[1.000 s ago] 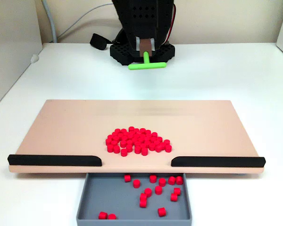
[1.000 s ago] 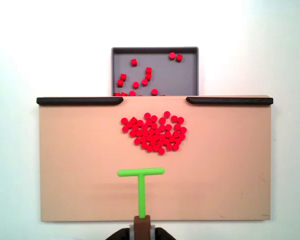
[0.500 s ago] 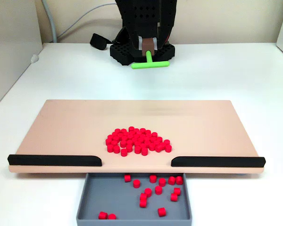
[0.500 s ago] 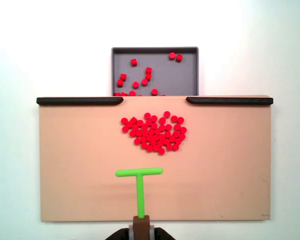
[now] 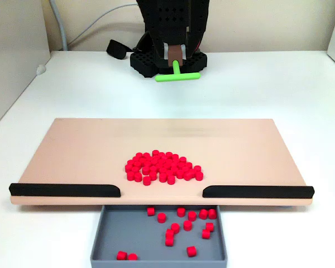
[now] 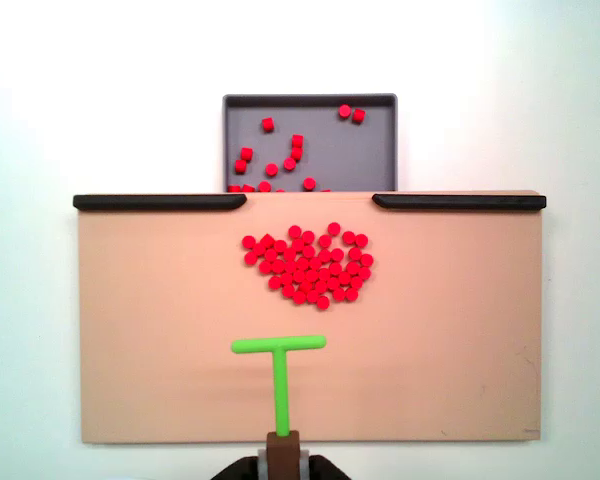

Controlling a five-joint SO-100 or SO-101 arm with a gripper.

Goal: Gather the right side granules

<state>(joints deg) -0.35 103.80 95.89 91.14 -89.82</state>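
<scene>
The granules (image 5: pixel 163 167) (image 6: pixel 308 265) are tiny bright red cylinders massed in one heap at the middle of a tan board (image 5: pixel 72 151) (image 6: pixel 150 330), just short of the gap between two black rails. My gripper (image 5: pixel 175 56) (image 6: pixel 282 445) hangs over the board's edge farthest from the rails. It is shut on the stem of a green T-shaped stick (image 5: pixel 177 76) (image 6: pixel 279 345). The stick's crossbar is held in the air, apart from the heap and slightly left of its centre in the top-down fixed view.
A grey tray (image 5: pixel 128 234) (image 6: pixel 320 140) sits under the gap between the black rails (image 5: pixel 64 190) (image 6: pixel 460 201) and holds several loose red granules. The arm's black base (image 5: pixel 167 61) stands on the white table beyond the board. A wall panel (image 5: pixel 17 50) rises at the left.
The green stick and gripper shifted slightly sideways over the last second, leftward in the top-down view, then held still. The heap has not moved.
</scene>
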